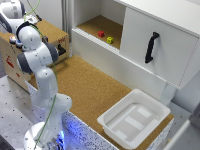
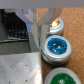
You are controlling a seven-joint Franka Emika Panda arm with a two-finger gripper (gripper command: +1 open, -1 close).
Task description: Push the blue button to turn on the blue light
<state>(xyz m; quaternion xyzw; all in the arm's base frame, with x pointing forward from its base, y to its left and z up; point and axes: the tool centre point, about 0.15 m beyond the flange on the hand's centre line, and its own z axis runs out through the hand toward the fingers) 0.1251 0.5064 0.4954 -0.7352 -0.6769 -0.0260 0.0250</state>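
Note:
In the wrist view the blue button, a round blue cap in a grey housing, sits in the middle of a row of three buttons. My gripper hangs just beside it, toward the metal plate, with the pale fingers close together and nothing between them. The tips are level with the button's housing but not on the cap. In the exterior view the arm bends over the wooden box at the exterior view's left. There the dark hand is at the box's edge and the buttons are partly hidden.
A green button and a button with an orange glow flank the blue one. A white tray lies on the cork table. The cabinet holds a red block and a yellow block.

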